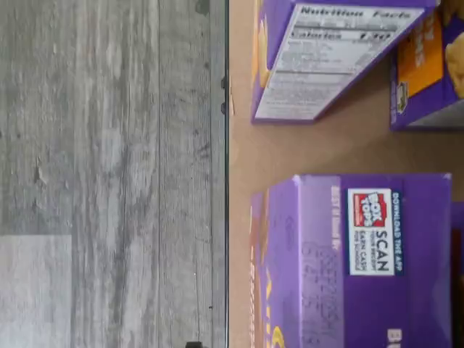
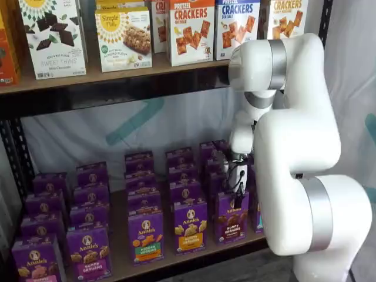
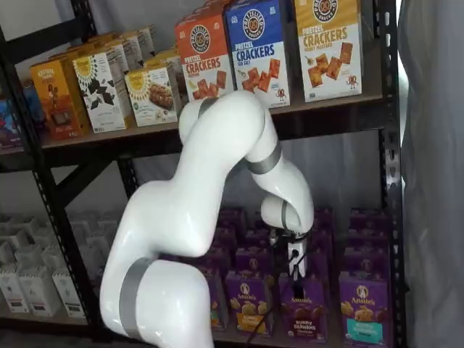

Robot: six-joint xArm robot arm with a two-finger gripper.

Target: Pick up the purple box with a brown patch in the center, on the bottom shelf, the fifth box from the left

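Note:
The purple box (image 2: 231, 217) stands upright at the front of the bottom shelf (image 2: 119, 235), with dark brown crackers at its centre and white "bunny grahams" text. It also shows in a shelf view (image 3: 304, 310). My gripper (image 3: 295, 281) hangs from the white arm just above this box's top and shows in both shelf views (image 2: 236, 187). Its black fingers blend into the dark cartons, so I cannot tell whether they are open or shut. The wrist view shows a purple carton top with a Box Tops label (image 1: 371, 232); which carton it is I cannot tell.
Rows of purple Annie's cartons fill the bottom shelf, with a yellow-band one (image 2: 190, 226) to the left of the target. Cracker boxes (image 2: 191, 32) stand on the upper board. The wrist view shows the grey plank floor (image 1: 109, 167) beyond the shelf edge (image 1: 226, 181).

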